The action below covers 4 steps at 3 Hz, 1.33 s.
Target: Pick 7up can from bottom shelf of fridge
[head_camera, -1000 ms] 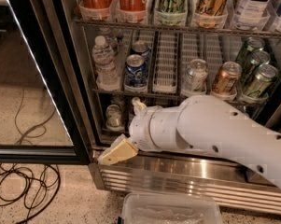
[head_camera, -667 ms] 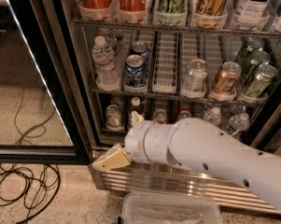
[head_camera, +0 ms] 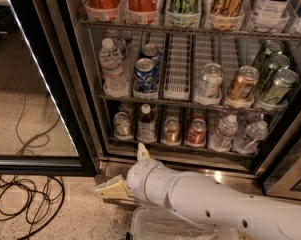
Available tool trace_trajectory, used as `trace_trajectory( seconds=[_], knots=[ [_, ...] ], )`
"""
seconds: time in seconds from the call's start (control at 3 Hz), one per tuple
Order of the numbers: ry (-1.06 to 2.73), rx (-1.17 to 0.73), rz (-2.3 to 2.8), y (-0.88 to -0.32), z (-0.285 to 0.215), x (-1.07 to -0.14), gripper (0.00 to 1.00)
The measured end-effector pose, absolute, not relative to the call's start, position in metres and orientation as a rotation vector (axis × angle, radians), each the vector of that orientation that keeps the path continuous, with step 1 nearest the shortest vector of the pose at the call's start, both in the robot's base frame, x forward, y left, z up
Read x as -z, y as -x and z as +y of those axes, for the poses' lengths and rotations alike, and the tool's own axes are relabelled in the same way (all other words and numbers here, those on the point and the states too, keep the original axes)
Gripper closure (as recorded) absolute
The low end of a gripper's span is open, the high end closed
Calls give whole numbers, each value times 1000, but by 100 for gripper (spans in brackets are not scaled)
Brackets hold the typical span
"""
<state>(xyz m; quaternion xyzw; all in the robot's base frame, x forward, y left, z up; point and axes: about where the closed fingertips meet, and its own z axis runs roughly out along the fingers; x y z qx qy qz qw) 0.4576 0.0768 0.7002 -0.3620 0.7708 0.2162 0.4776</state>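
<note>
The fridge [head_camera: 81, 91] is big and its glass door stands open. The bottom shelf [head_camera: 210, 152] is a grey wire rack cut into thin lanes. The robot's white arm [head_camera: 205, 204] comes in low from the right, in front of the shiny bottom part of the fridge. The end effector [head_camera: 114, 188] is at the tip of the arm, down near the floor, below the shelf and a bit to the left. It is released. It is not touching the can.

The 7up can [head_camera: 122, 124] stands up straight in the far left lane of the bottom shelf. A small bottle [head_camera: 146, 124] stands just beside it on the right.

The can looks small and light, I think. Its metal skin is thin, so a hard squeeze could dent it. It is round and smooth, and it may be cold and wet, so it could slip. The best place to hold it is likely the middle of its sides, not the top.
</note>
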Motion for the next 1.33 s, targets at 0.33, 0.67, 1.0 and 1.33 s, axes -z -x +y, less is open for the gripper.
trace_trajectory(
  seconds=[0.33, 0.67, 1.0, 1.33],
  knots=[
    [812, -492, 1875, -474, 69, -701, 0],
    [813, -491, 1874, -474, 70, -701, 0],
    [779, -479, 1873, -481, 70, -692, 0],
    [711, -462, 1839, -489, 73, -672, 0]
  ],
)
